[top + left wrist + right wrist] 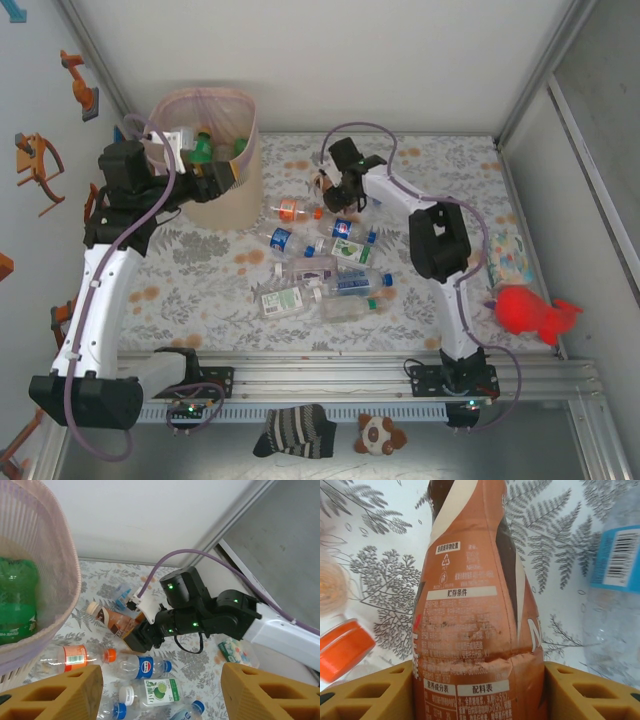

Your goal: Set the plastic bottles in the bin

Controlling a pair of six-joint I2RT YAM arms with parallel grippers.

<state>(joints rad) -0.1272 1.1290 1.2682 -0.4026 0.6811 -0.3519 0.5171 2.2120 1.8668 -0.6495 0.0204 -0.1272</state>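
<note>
The right pincer (477, 669) presses on both sides of the brown bottle (470, 605), which lies flat near the middle of the bench's (470, 165) far edge, gripped low on its body with the neck pointing away. The crumpled label looks slick, so the bottle may slide or swivel out on lifting. The left pincer (160, 675), jaws apart and empty, hangs at the bin (232, 200) in the far left corner, where the arms could clash
</note>
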